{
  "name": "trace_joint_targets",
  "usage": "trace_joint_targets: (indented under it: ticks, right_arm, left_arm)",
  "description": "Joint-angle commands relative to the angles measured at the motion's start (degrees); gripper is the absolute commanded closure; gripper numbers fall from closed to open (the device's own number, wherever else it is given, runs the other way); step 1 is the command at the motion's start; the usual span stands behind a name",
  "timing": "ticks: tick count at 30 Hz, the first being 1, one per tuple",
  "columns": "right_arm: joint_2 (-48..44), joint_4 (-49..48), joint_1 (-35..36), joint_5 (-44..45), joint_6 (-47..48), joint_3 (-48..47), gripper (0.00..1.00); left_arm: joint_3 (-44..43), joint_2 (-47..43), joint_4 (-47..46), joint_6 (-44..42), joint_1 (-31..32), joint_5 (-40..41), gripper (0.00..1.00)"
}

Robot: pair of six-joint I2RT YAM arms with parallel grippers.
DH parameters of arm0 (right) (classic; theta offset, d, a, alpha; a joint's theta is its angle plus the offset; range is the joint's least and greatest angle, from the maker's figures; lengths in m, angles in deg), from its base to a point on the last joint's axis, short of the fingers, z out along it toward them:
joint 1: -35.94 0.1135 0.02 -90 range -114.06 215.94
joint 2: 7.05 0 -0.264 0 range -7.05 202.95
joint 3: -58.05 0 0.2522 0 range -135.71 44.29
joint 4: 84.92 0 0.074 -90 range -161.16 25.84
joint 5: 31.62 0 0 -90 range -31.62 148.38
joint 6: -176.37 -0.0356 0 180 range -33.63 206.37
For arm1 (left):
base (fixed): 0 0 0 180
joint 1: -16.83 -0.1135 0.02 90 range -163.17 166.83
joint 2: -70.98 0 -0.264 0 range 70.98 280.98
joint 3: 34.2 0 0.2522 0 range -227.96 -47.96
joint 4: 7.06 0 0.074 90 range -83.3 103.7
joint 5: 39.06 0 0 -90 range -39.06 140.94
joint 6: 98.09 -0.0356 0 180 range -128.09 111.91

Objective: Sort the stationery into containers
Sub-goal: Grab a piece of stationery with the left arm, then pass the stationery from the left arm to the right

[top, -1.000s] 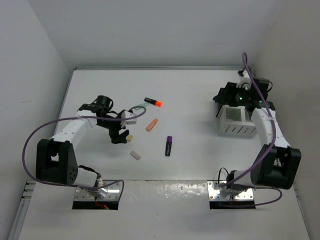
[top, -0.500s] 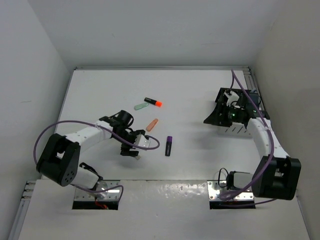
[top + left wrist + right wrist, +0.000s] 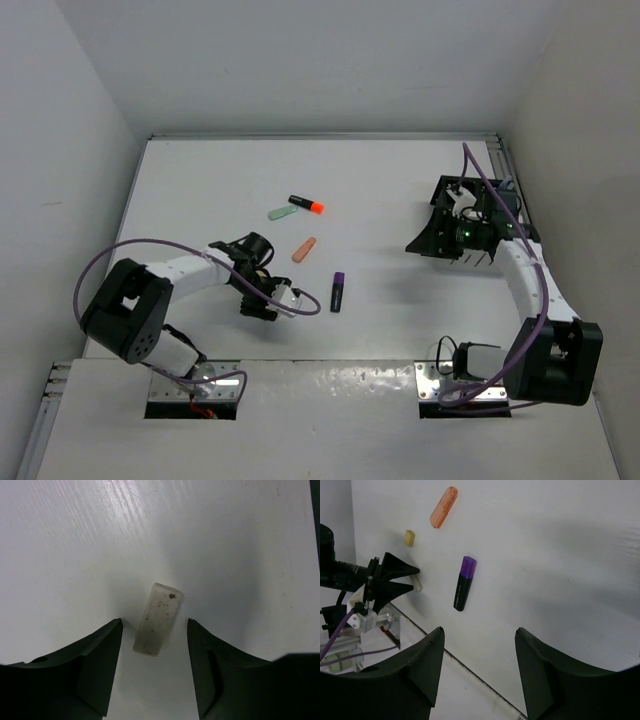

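Left fingers [image 3: 90, 665] lowered, straddling eraser [image 3: 157, 618], apparently hidden overhead

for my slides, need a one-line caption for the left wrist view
Open left gripper straddling a speckled beige eraser on the white table.

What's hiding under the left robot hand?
A small beige eraser lies flat on the white table, between the open fingers of the left hand. From above, the hand mostly covers it.
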Motion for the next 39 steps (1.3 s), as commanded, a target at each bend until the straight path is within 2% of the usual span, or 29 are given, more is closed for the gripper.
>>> trace_joint_targets:
  ticks: [1,4,7,8,10,11,16,19,29,35,39]
  right_arm:
    - [-1.44,-0.99,1.18,-1.8,-1.58,-0.37,0.43]
    - [-2.49,-3.36,3.54,-1.89,-4.73,0.85,0.43]
    - [-3.46,-6.61,6.27,-1.36,-7.11,1.91,0.43]
    - [-3.81,-7.49,9.15,-1.27,-9.2,2.44,0.42]
    - [-3.81,-10.3,12.85,-0.84,-11.59,2.36,0.41]
    - [-3.46,-12.4,14.0,-0.66,-14.21,2.09,0.4]
    - [3.02,-17.86,19.19,-2.85,-23.97,-3.6,0.32]
    - [6.46,-19.27,21.83,-3.73,-27.15,-8.27,0.31]
    - [12.27,-20.33,30.96,-2.77,-25.14,-14.52,0.32]
    - [14.38,-19.19,33.43,-1.89,-23.2,-17.07,0.32]
    - [15.79,-20.16,34.23,-1.98,-24.43,-17.6,0.36]
  left_arm:
    - [3.06,-0.2,-3.08,-1.75,0.74,3.32,0.41]
    - [3.86,-0.81,-4.67,-0.35,0.65,4.73,0.55]
    - [3.34,-2.48,-6.25,2.55,0.21,3.77,0.65]
    - [1.94,-3.18,-6.6,5.95,0.21,3.16,0.74]
    - [-0.34,-5.73,-8.1,10.88,0.12,0.18,0.83]
    - [-3.31,-7.57,-8.88,17.61,0.38,-0.88,0.85]
    - [-13.17,-10.83,-13.9,39.68,2.75,-5.54,0.86]
    - [-17.05,-11.45,-15.57,46.56,3.2,-6.25,0.86]
    - [-21.01,-10.48,-17.24,54.06,1.79,-12.31,0.86]
    - [-21.71,-9.96,-17.59,54.77,1.79,-13.54,0.86]
    - [-21.8,-10.13,-17.68,55.03,1.88,-13.37,0.86]
